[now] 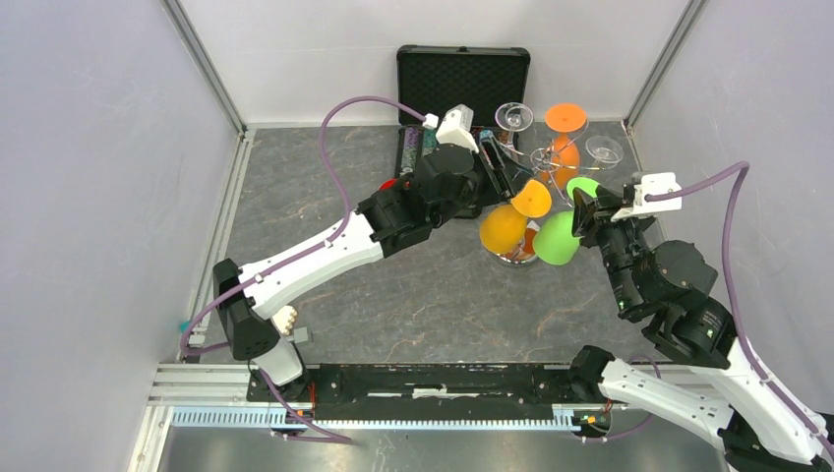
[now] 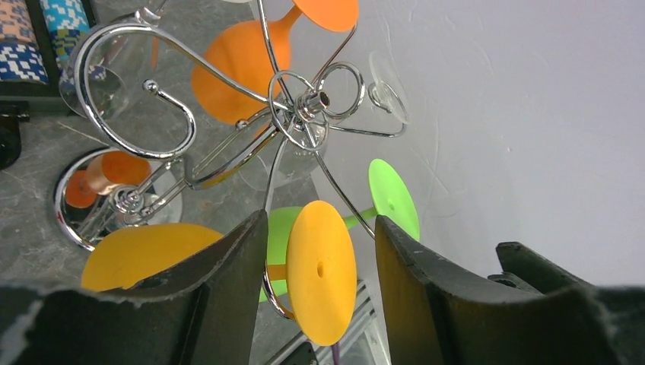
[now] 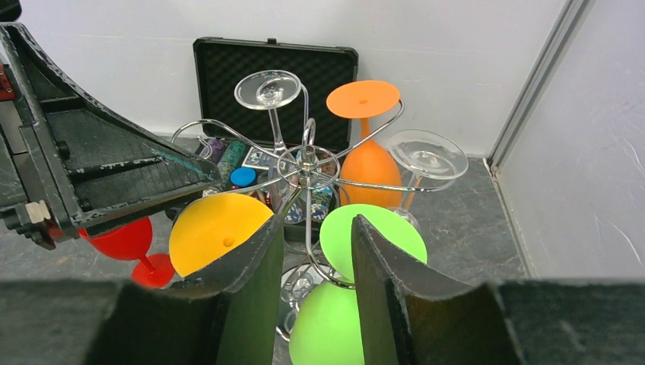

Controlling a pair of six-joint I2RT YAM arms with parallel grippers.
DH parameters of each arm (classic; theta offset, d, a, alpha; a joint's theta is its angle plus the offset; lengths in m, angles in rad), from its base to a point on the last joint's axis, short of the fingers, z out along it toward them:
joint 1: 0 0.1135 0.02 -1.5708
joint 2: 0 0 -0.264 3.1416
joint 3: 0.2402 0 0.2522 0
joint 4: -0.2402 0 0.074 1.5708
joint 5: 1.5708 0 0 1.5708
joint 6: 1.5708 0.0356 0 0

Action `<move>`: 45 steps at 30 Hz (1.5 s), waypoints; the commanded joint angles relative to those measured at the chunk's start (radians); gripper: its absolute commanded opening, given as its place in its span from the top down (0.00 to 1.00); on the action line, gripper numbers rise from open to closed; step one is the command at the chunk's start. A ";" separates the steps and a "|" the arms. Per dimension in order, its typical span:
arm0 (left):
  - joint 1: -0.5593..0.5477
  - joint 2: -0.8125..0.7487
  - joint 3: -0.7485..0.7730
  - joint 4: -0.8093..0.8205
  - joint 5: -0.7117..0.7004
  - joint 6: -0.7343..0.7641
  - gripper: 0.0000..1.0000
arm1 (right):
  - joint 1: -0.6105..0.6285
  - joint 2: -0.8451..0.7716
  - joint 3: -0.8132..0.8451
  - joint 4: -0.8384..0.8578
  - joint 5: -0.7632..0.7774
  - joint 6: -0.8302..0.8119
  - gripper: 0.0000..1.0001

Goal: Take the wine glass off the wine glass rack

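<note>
We find the right gripper (image 3: 316,226) spread at the foot of the green wine glass (image 3: 388,232) and the left gripper (image 2: 319,222) spread astride the foot of the yellow wine glass (image 2: 321,270). Both glasses hang bowl-down from the wine glass rack (image 2: 308,103); the black case (image 1: 462,74) stands open behind it.

Overhead from behind, wrist views close, all sharing the rack (image 3: 307,158)

Pretty cramped: wine glass rack (image 3: 306,161) has glasses (image 3: 372,171) hanging all round, black case (image 1: 462,74) right behind, side wall (image 1: 757,79) close. Bare table (image 1: 452,305) in front is open.
</note>
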 commanded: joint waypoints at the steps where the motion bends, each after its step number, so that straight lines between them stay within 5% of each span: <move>1: -0.008 -0.044 -0.023 -0.013 0.059 -0.115 0.43 | 0.000 -0.027 -0.022 0.059 0.001 0.010 0.57; 14: -0.008 -0.087 -0.051 -0.040 0.013 -0.115 0.50 | 0.000 -0.031 -0.041 0.065 0.019 0.010 0.57; 26: -0.009 -0.083 -0.155 0.075 0.155 -0.292 0.58 | 0.000 -0.038 -0.083 0.106 0.103 0.035 0.57; 36: -0.009 -0.070 -0.121 0.001 0.066 -0.210 0.60 | 0.000 -0.052 -0.110 0.134 0.104 0.041 0.57; 40: -0.010 -0.054 -0.085 -0.037 0.059 -0.154 0.66 | 0.001 -0.065 -0.126 0.148 0.114 0.047 0.57; 45: -0.010 -0.043 -0.083 -0.044 0.078 -0.156 0.92 | -0.001 -0.077 -0.137 0.159 0.128 0.045 0.57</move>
